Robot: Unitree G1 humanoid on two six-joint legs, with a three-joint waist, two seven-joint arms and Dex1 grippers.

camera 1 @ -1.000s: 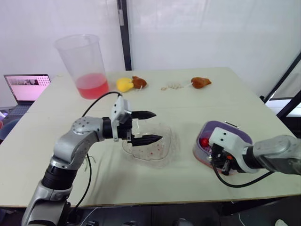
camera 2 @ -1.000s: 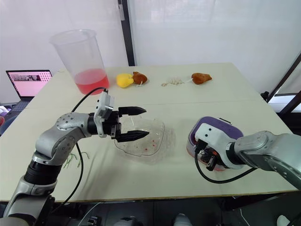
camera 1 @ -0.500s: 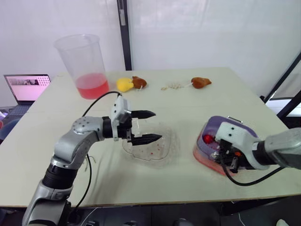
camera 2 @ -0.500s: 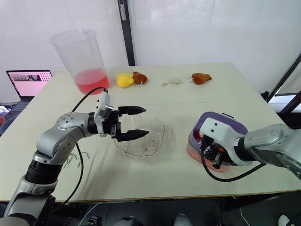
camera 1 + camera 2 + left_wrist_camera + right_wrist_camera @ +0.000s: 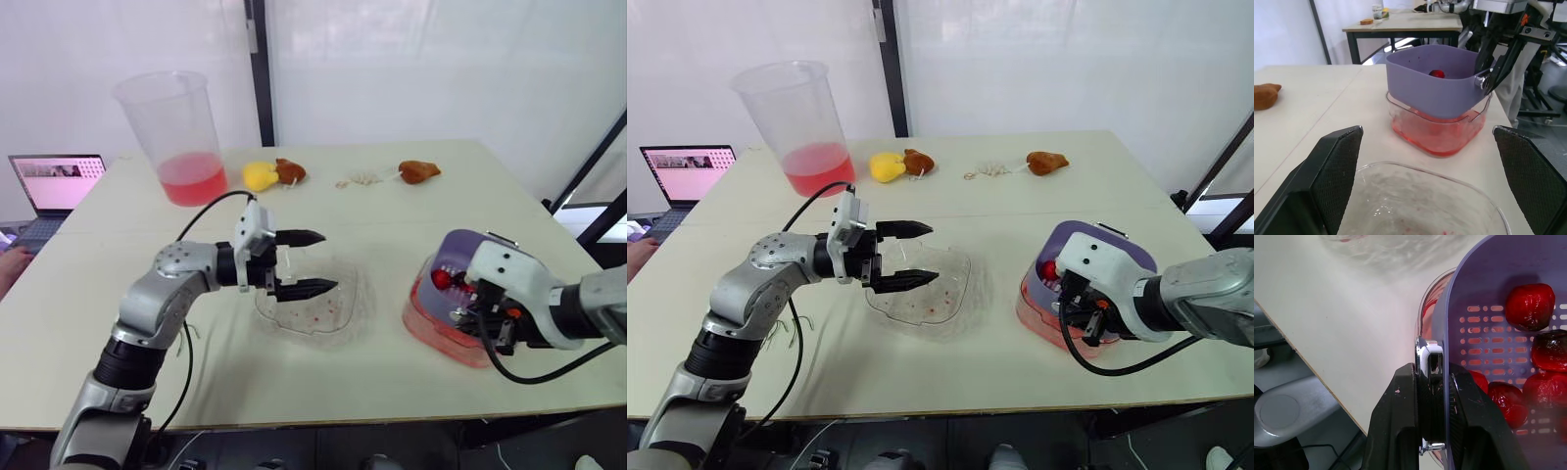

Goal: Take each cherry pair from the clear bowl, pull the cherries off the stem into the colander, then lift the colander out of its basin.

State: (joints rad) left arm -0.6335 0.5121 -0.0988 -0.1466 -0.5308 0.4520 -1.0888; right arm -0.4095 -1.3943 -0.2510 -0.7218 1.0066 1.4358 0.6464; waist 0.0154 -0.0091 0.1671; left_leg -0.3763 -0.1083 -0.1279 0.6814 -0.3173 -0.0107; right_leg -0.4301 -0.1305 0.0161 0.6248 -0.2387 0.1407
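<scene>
The purple colander (image 5: 468, 262) hangs tilted, partly raised out of its clear basin (image 5: 438, 330), which holds red liquid. My right gripper (image 5: 1431, 382) is shut on the colander's metal handle (image 5: 1431, 363) at the near rim. Several red cherries (image 5: 1530, 306) lie inside the colander. The clear bowl (image 5: 323, 305) sits at the table's middle with only red specks in it. My left gripper (image 5: 325, 261) hovers open above the bowl, holding nothing. The left wrist view looks across the bowl (image 5: 1420, 196) at the colander (image 5: 1435, 90).
A tall plastic beaker (image 5: 181, 132) with pink liquid stands at the back left, beside a laptop (image 5: 54, 181). Yellow and brown toy foods (image 5: 260, 176) and another brown piece (image 5: 419, 171) lie along the back. A person's hand (image 5: 10, 262) shows at the left edge.
My right gripper has risen with the colander, lifting it out of the basin and tilting it. The left arm has barely moved.
</scene>
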